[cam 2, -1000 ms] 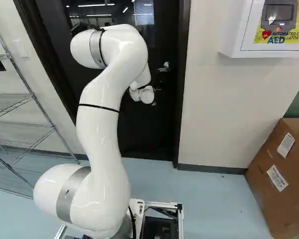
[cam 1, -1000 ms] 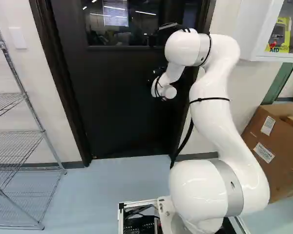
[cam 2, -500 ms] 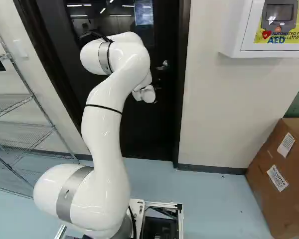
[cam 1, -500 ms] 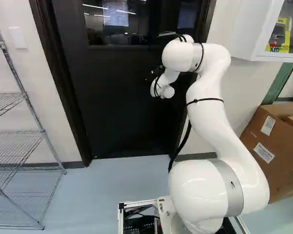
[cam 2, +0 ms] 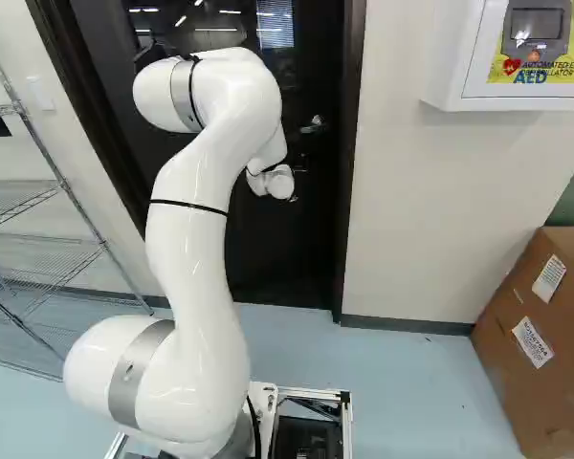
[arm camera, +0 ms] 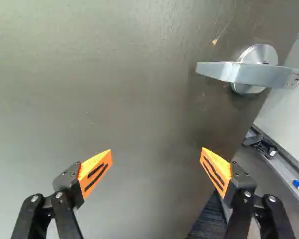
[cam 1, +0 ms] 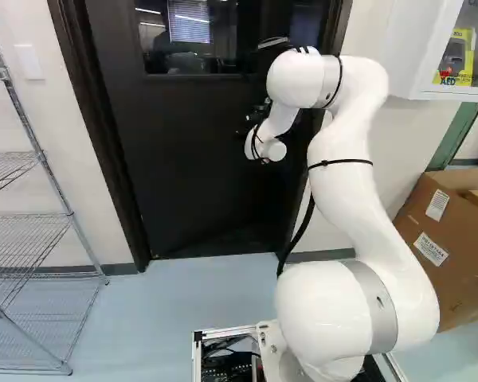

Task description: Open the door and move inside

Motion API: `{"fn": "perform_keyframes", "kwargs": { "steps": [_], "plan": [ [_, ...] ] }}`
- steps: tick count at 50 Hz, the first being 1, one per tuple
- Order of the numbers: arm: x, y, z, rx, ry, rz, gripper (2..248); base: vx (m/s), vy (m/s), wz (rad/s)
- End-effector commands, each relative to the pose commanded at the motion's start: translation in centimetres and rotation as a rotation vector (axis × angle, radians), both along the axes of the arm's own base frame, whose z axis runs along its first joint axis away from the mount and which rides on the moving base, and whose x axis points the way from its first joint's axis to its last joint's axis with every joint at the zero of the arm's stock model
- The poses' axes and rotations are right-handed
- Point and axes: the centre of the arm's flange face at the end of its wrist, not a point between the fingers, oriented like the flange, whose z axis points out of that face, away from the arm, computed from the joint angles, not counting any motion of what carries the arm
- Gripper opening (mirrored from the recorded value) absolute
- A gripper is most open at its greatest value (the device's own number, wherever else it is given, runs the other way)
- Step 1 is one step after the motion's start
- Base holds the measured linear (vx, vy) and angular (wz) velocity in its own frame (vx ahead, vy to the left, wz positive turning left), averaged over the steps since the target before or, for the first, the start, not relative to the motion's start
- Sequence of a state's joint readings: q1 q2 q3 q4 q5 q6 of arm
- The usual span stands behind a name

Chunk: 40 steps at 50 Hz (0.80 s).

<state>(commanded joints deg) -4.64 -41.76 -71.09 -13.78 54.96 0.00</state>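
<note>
Upper middle of the left base view, the black windowed door [cam 1: 191, 159] looks ajar, entry not made.
Its silver metal lever [arm camera: 244, 74], upper middle of the right base view, sits ahead of the orange-padded fingers [arm camera: 218, 170], which are spread wide and grip nothing. Swinging the door wider and driving through seem left; the latch is free.

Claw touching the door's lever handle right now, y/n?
Apart. Wrist view shows it: the claw stands open, with a plain stretch of door between it and the lever handle, which sits ahead and off to one side.
</note>
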Motion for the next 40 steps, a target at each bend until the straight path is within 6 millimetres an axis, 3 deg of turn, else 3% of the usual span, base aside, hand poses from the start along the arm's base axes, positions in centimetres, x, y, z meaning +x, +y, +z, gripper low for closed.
{"fn": "perform_keyframes", "kwargs": {
  "steps": [40],
  "plan": [
    [-5.9, 5.2, 1.1, 0.001, 0.057, 0.075, 247, 0.0, 0.0, 0.0]
  ]
}}
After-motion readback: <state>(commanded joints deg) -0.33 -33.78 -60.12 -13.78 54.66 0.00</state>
